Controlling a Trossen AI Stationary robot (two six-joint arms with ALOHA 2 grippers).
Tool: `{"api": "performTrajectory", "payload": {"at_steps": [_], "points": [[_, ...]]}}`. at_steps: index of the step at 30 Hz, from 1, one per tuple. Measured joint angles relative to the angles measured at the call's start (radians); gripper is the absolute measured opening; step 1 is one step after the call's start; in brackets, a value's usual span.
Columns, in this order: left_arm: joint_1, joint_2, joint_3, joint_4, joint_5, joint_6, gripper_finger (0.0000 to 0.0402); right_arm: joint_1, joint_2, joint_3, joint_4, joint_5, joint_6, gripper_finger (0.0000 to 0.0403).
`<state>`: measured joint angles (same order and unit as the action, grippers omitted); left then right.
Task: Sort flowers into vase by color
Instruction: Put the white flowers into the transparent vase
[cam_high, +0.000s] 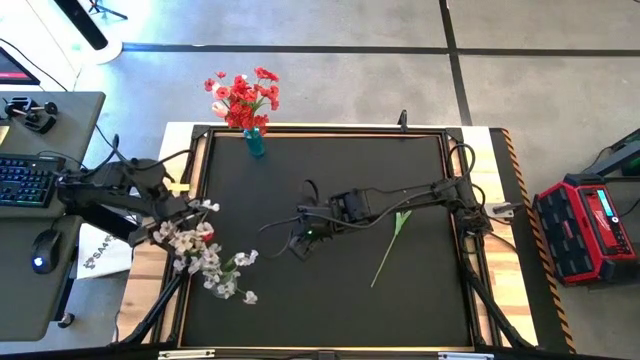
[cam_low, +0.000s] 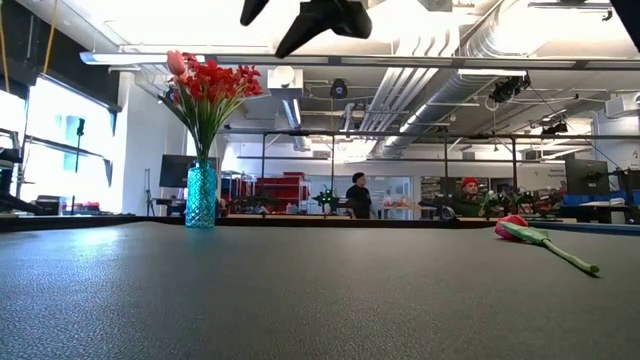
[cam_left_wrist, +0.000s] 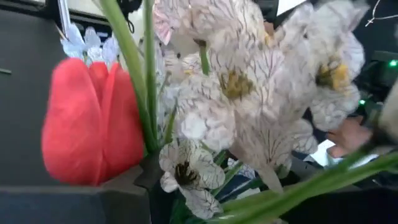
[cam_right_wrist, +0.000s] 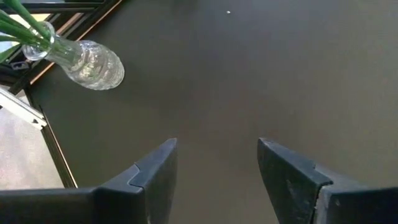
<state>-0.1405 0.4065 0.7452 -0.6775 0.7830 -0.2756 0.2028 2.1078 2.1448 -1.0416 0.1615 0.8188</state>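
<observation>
A blue vase (cam_high: 254, 142) with red flowers (cam_high: 243, 92) stands at the mat's far left; the low view shows the same vase (cam_low: 201, 196). A spray of white flowers (cam_high: 208, 258) and a red tulip (cam_left_wrist: 87, 124) stand with their green stems in a clear vase (cam_right_wrist: 87, 62) at the mat's left edge. My left gripper (cam_high: 178, 218) is pushed in among these blooms, its fingers apart. A single pink-budded flower (cam_high: 392, 243) lies flat on the mat right of centre. My right gripper (cam_right_wrist: 214, 162) hangs open over bare mat near the centre, holding nothing. My left gripper has the white blossoms (cam_left_wrist: 249, 112) and green stems (cam_left_wrist: 140, 93) crowded between and in front of its fingers (cam_left_wrist: 74, 199). The blooms hide the fingertips, so I cannot tell whether they touch a stem or which one.
The mat has a raised frame (cam_high: 200, 170) all round. A desk with a keyboard (cam_high: 25, 180) and mouse (cam_high: 40, 262) stands left of the table, a red box (cam_high: 590, 225) to its right. People (cam_low: 358, 195) are in the room far behind.
</observation>
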Motion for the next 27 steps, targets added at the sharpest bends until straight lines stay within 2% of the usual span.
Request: {"api": "performTrajectory", "payload": {"at_steps": [6,12,19,23,27], "points": [[-0.037,0.026,0.0,-0.043,-0.024,0.013,0.0186,0.001,0.0,0.0,-0.003,-0.016,-0.001,0.0208],[-0.084,0.06,0.0,0.014,-0.068,0.015,0.0193,0.001,0.0,0.0,-0.015,-0.035,0.011,0.0208],[-0.119,0.088,0.0,0.035,-0.095,-0.044,0.0241,0.002,0.0,0.0,-0.065,-0.107,0.093,0.0208],[-0.138,0.087,0.0,0.041,-0.051,-0.086,0.027,0.007,0.0,0.0,-0.079,-0.157,0.124,0.0208],[-0.167,0.083,0.0,0.041,-0.025,-0.117,0.028,0.012,0.0,0.0,-0.08,-0.173,0.123,0.0208]]}}
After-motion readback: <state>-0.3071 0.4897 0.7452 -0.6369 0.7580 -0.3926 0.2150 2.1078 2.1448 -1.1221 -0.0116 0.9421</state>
